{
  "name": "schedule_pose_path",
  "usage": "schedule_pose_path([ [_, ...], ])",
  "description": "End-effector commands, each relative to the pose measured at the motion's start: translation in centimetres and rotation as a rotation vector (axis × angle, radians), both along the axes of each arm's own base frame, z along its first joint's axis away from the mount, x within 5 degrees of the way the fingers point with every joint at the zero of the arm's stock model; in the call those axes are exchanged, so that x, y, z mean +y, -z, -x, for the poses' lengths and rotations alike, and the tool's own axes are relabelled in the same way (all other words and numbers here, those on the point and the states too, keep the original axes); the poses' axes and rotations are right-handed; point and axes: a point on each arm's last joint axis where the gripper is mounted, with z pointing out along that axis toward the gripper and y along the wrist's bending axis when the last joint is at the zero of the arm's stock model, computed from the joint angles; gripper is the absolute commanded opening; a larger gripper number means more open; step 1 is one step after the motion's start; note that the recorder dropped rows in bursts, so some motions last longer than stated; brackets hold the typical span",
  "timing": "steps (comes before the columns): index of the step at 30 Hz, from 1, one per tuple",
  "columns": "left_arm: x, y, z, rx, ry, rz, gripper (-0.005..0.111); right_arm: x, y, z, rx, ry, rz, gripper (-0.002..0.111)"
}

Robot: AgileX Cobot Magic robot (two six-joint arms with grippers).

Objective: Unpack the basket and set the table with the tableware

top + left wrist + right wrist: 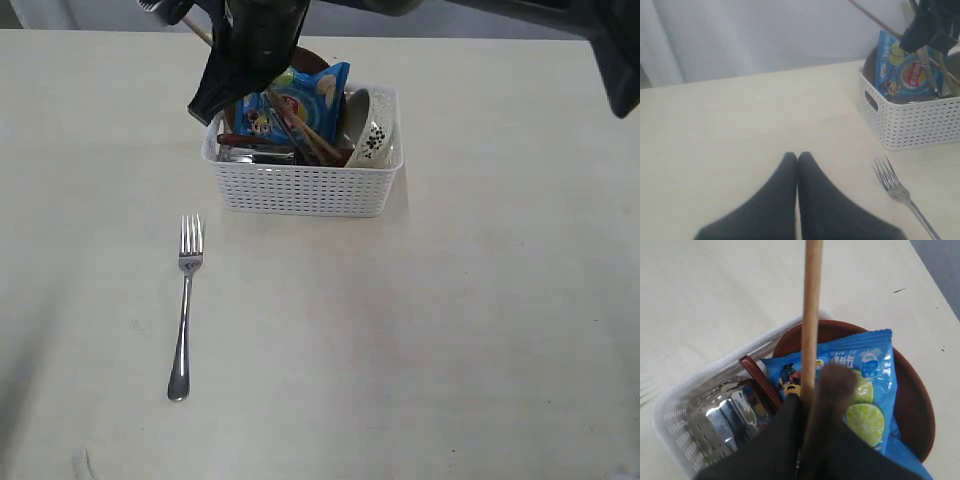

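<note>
The white lattice basket [300,190] stands at the back middle of the table [450,330]. In it are an off-white bowl [375,135], a brown plate [915,405], a reddish-brown spoon [760,380], a steel cup [730,415] and one wooden chopstick [312,138]. My right gripper [810,395] hangs over the basket's left end, shut on the other chopstick [811,315], which sticks up out of it. The steel fork [185,300] lies on the table in front of the basket. My left gripper [797,156] is shut on nothing, high over bare table left of the fork [895,185].
A blue chips bag [300,100] leans on the plate inside the basket and covers much of its contents. The right arm crosses above the basket from the back right. The table's far edge runs just behind the basket.
</note>
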Motion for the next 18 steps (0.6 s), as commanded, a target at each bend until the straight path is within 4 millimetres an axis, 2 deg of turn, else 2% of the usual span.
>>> schedule_pose_path([
  [1,0.0,0.0,0.0,-0.009,-0.001,0.000,0.000,0.2,1.7,-0.2,0.039,0.000,0.027,0.000],
  [8,0.0,0.0,0.0,-0.009,-0.001,0.000,0.000,0.5,5.5,-0.5,0.112,0.012,0.093,0.000],
  [14,0.0,0.0,0.0,-0.009,-0.001,0.000,0.000,0.7,7.2,-0.7,0.133,0.014,0.112,0.000],
  [18,0.0,0.0,0.0,-0.009,-0.001,0.000,0.000,0.7,7.4,-0.7,0.133,0.014,0.120,0.000],
])
